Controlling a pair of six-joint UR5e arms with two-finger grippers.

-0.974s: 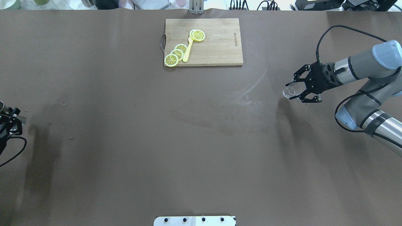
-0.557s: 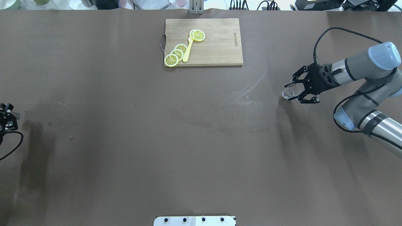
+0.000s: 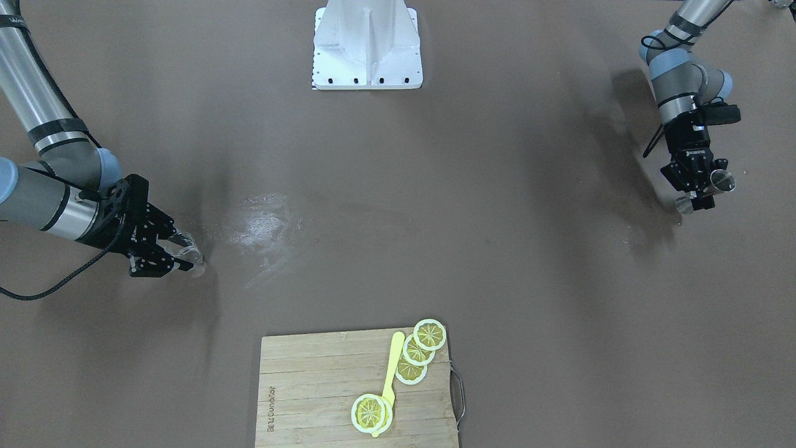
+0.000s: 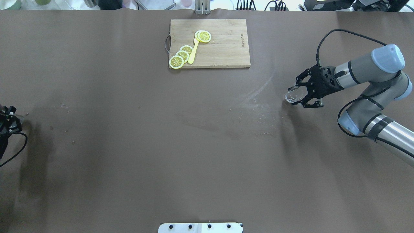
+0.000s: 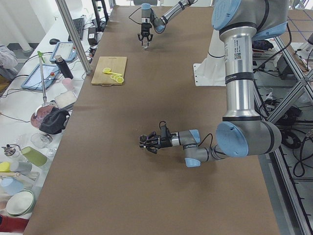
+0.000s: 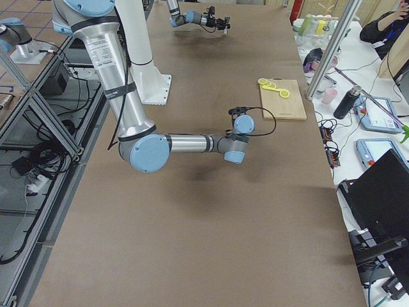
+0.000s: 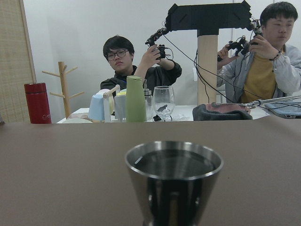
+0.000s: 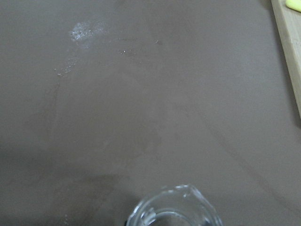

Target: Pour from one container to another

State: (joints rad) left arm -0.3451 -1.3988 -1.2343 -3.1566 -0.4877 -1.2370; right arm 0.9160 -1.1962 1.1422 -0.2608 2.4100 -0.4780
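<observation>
One glass cup (image 4: 292,96), one jigger (image 3: 721,182), each gripped at opposite ends of the table (image 4: 129,145).
I count one cutting board (image 4: 223,48) at the far edge carrying at least four lemon slices (image 4: 176,61) and one yellow utensil (image 4: 193,51). Since a second ago my right gripper (image 4: 297,94) has slid inward from the right edge, and the left gripper (image 3: 701,190) sits slightly further back at the left edge. The cup is clamped between the right fingers, rim past the tips. The left fingers pinch the upright jigger.

Jigger (image 7: 174,181) in left claw (image 3: 703,194), cup (image 3: 189,254) in right claw (image 4: 297,94), opposite ends of table (image 4: 194,145), perhaps aloft
</observation>
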